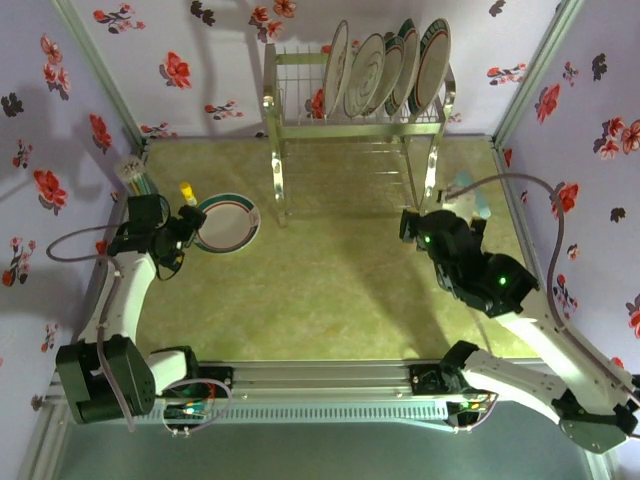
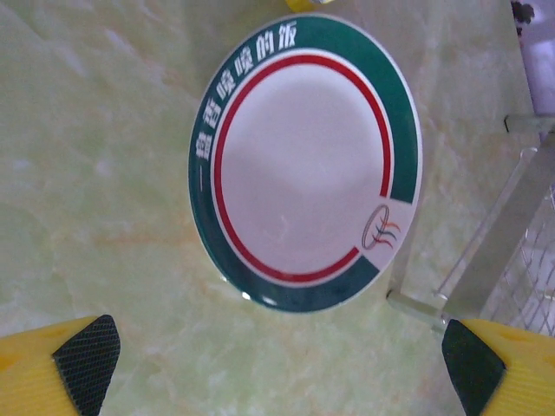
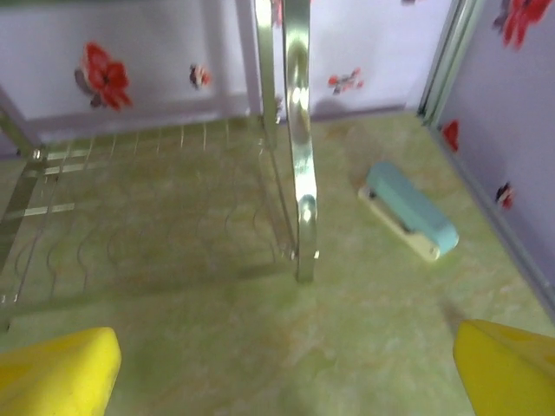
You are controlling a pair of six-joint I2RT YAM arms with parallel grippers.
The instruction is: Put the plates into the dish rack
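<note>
One plate (image 1: 227, 222), white with a dark green and red rim band, lies flat on the table at the left. It fills the middle of the left wrist view as the plate (image 2: 303, 160). My left gripper (image 1: 188, 232) hovers at its near left edge, and in its own view the left gripper (image 2: 282, 368) is open and empty. Several plates (image 1: 385, 70) stand on edge in the dish rack (image 1: 300, 105) at the back. My right gripper (image 1: 412, 225) is by the rack's front right leg (image 3: 299, 147). The right gripper (image 3: 286, 373) is open with nothing between its yellow fingers (image 3: 61, 373).
A teal stapler-like object (image 3: 408, 211) lies right of the rack, near the right wall. A cup of sticks (image 1: 135, 175) and a small yellow-topped item (image 1: 186, 190) stand at the far left. The rack's front left leg (image 2: 503, 234) is close beside the flat plate.
</note>
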